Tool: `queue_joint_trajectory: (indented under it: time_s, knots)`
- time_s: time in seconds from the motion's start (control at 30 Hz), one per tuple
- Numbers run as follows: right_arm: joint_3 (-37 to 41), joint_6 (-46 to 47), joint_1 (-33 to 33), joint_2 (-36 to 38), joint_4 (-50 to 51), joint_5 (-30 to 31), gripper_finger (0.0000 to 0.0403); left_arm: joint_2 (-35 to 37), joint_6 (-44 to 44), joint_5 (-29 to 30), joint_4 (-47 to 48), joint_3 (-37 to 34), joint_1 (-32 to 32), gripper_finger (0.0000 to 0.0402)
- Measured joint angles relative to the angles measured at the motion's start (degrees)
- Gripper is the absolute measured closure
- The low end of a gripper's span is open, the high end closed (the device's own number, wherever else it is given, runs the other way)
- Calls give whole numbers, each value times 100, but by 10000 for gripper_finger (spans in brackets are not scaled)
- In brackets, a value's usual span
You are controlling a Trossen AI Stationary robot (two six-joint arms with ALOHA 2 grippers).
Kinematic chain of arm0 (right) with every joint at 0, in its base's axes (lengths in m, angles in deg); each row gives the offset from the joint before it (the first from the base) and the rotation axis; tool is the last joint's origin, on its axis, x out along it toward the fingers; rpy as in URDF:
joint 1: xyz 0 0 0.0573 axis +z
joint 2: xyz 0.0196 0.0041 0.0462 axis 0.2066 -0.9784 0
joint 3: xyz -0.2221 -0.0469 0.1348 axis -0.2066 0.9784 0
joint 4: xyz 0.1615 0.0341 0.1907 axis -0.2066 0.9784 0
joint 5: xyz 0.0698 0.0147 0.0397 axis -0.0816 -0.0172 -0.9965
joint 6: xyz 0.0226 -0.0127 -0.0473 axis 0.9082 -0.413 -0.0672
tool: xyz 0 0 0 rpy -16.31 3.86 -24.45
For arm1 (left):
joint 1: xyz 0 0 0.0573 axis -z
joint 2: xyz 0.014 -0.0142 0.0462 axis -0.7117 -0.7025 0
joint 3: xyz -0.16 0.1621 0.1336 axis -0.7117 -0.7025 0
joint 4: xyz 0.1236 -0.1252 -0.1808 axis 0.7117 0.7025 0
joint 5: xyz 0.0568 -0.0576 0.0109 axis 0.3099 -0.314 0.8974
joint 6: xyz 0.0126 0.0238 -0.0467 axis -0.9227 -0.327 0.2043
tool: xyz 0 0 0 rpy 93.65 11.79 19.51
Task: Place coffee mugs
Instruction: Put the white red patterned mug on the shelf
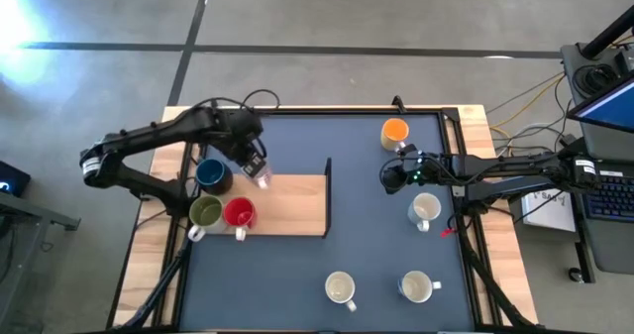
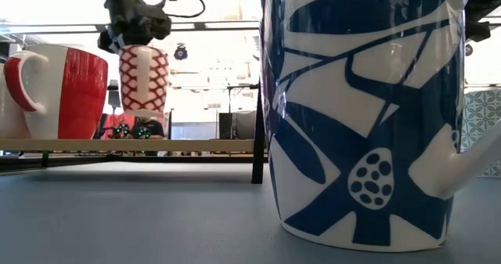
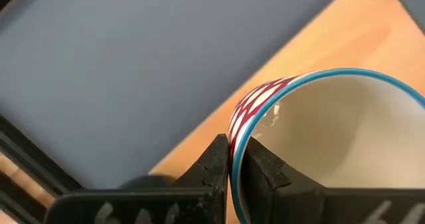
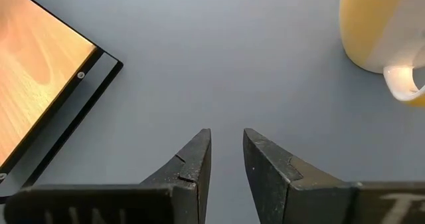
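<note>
High view: the left gripper (image 1: 256, 167) is over the middle of the wooden board's back edge, pinching the rim of a red-patterned mug (image 1: 263, 178); the blue mug (image 1: 212, 175), green mug (image 1: 205, 211) and red mug (image 1: 239, 213) sit just beside it at the board's left edge. Left wrist view alone shows the grip: one finger (image 3: 211, 165) outside the wall, the other inside, on the teal-rimmed mug (image 3: 319, 131). Low view alone shows this mug (image 2: 143, 79) hanging clear above the board (image 2: 133, 145), and a blue-and-white mug (image 2: 364, 107) close to the lens. The right gripper (image 1: 394, 175) waits over the grey mat between the orange mug (image 1: 394, 132) and a cream mug (image 1: 425, 210); right wrist view shows its fingers (image 4: 192, 164) slightly apart, holding nothing.
</note>
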Motion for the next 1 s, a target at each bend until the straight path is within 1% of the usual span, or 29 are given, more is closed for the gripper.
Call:
queue_joint_trajectory:
  time_s: [0.13, 0.23, 0.47, 0.6, 0.8, 1.0]
  knots:
    - [0, 0, 0, 0, 0, 0, 332, -8, 36, 169, 141, -34, 237, 394]
    - [0, -2, 0, 0, -2, 0, 332, -67, -67, 326, 109, -105, 300, 394]
    - [0, -2, 0, 0, -2, 0, 324, -43, -40, 342, 131, -620, 319, 394]
    - [0, -2, 0, 0, -2, 0, 324, 12, 36, 344, -17, -816, 333, 392]
    - [0, -2, 0, 0, -2, 0, 332, 87, 40, 649, 1, -850, 333, 389]
    - [0, -2, -1, -2, -2, 0, 335, 121, 41, 641, 115, -851, 333, 388]
